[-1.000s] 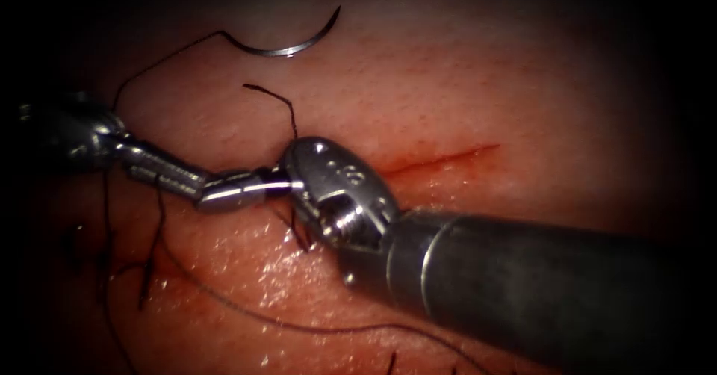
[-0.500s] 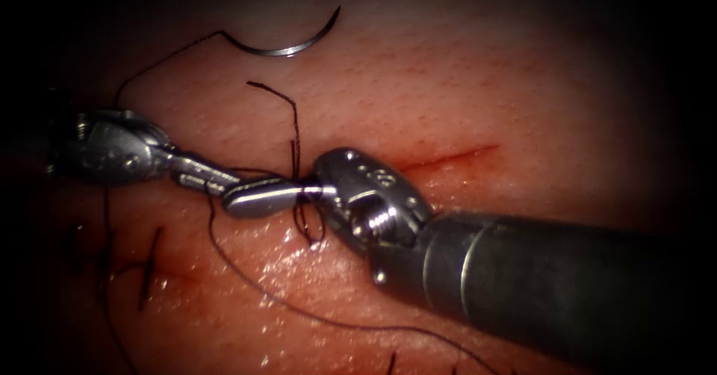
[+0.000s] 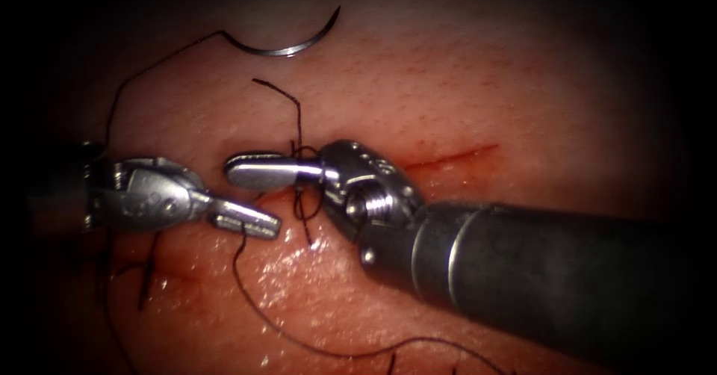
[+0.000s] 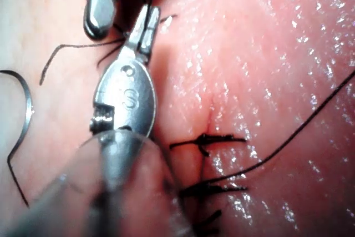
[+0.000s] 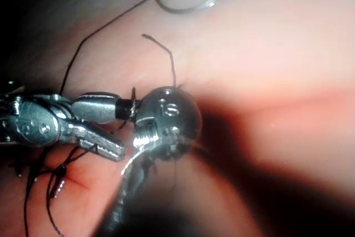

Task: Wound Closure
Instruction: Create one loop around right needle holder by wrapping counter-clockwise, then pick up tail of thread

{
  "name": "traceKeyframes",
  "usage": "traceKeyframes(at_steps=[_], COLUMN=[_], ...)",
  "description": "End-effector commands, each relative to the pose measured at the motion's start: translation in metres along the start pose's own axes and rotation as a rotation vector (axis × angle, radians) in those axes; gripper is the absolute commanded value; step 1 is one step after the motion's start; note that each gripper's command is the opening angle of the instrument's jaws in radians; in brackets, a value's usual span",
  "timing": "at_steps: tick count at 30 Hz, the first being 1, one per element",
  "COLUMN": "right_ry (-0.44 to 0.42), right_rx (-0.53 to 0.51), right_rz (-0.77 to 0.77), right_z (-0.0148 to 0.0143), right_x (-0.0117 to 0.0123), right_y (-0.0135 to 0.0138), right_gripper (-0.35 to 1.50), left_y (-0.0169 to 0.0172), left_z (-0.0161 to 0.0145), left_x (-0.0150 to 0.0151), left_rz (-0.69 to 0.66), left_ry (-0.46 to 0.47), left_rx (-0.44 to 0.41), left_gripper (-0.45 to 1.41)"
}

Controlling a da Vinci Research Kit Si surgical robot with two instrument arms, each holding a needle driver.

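Left tool [image 3: 250, 222] clenched on thread [image 3: 299, 338]; right tool [image 3: 258, 171] shut, thread wrapped round its jaws. Needle [image 3: 287, 48] free on tissue [image 3: 523, 84], well beyond both tips. Thread limp, light, probably slippery: best gripped squarely. Needle stiff: best taken mid-curve.

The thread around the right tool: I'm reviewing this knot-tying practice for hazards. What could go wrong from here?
1. The thread is wound around the shut right tool; the loops might tangle or slip off.
2. The left tool, shut on the thread, could fray it or snap it if it pulls hard.
3. The needle lies free on the tissue, above the cut, held by neither tool; tension on its strand might drag it.
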Motion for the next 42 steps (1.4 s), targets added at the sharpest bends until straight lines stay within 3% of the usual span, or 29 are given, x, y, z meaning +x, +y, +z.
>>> traceKeyframes(at_steps=[1, 3, 11, 12, 14, 17, 26, 31, 35, 42], right_ry=[-0.001, 0.026, 0.081, 0.086, 0.068, 0.02, 0.011, 0.023, 0.034, 0.059], right_rx=[-0.037, -0.149, -0.399, -0.44, -0.479, -0.543, -0.634, -0.644, -0.639, -0.693], right_rz=[-0.033, -0.081, -0.203, -0.218, -0.231, -0.253, -0.273, -0.277, -0.276, -0.292], right_z=[0.0006, 0.0002, -0.0012, -0.0012, -0.0011, -0.001, -0.0014, -0.0016, -0.0018, -0.0023], right_x=[-0.0009, -0.0013, 0.0004, 0.0006, 0.0007, 0.001, 0.0023, 0.0025, 0.0027, 0.0028], right_y=[0.0003, 0.0003, 0.0, 0.0002, 0.0005, 0.0013, 0.0033, 0.0036, 0.0038, 0.0047], right_gripper=[-0.01, 0.1, 0.14, 0.24, 0.39, 0.41, 0.81, 0.88, 1.11, 1.2], left_y=[-0.0004, -0.0003, -0.0006, -0.0008, -0.0009, -0.0013, -0.0031, -0.0041, -0.0047, -0.0056], left_z=[0.0005, 0.0007, 0.0007, 0.0007, 0.0008, 0.0008, 0.0012, 0.0013, 0.0013, 0.0021], left_x=[-0.0004, 0.0, 0.0, -0.0001, -0.0002, -0.0002, -0.0003, -0.0007, -0.0013, -0.0025], left_rz=[0.001, -0.001, -0.009, -0.018, -0.019, -0.024, -0.043, -0.05, -0.052, -0.051], left_ry=[-0.002, 0.0, -0.018, -0.021, -0.022, -0.025, -0.032, -0.028, -0.031, -0.029], left_rx=[0.011, 0.027, 0.071, 0.074, 0.079, 0.089, 0.108, 0.111, 0.115, 0.121], left_gripper=[-0.45, -0.45, -0.45, -0.45, -0.45, -0.45, -0.45, -0.45, -0.45, -0.45])
